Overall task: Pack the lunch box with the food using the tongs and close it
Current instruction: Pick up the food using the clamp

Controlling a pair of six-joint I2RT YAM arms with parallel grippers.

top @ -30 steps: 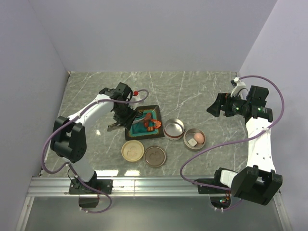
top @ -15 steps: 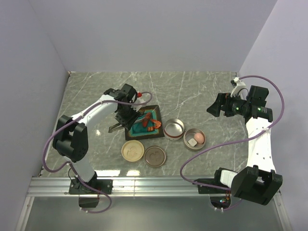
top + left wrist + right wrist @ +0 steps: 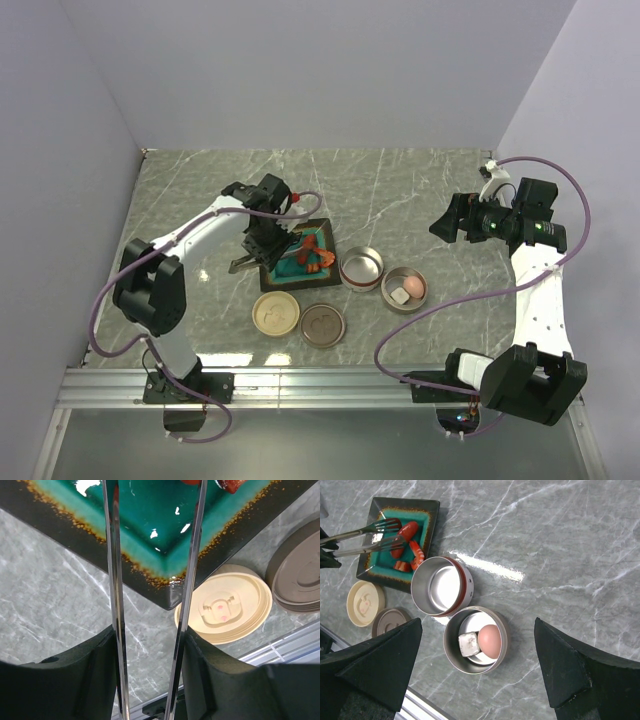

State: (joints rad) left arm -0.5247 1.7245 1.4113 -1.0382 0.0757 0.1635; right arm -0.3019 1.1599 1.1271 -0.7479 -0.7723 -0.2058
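Grey marble tabletop, pale walls behind. Nearest the arm bases lie two loose lids, a cream lid and a brown lid. Just beyond them stand two round tins: an empty tin, and beside it a tin already holding the pink egg and the white cube. Further back sits the teal tray, where the sausage and shrimp still wait.

Over the last second the left gripper has barely moved, keeping the tongs over the food. Its jaws pinch the tongs' two arms, squeezing them only partway — the tips stay apart and now reach the sausage's near end, though actual contact is not clear. That likely sets up the next pick: squeeze on the sausage, then carry it to a tin.

On the far right the right gripper has not moved; it hangs above the table with jaws spread wide, empty.
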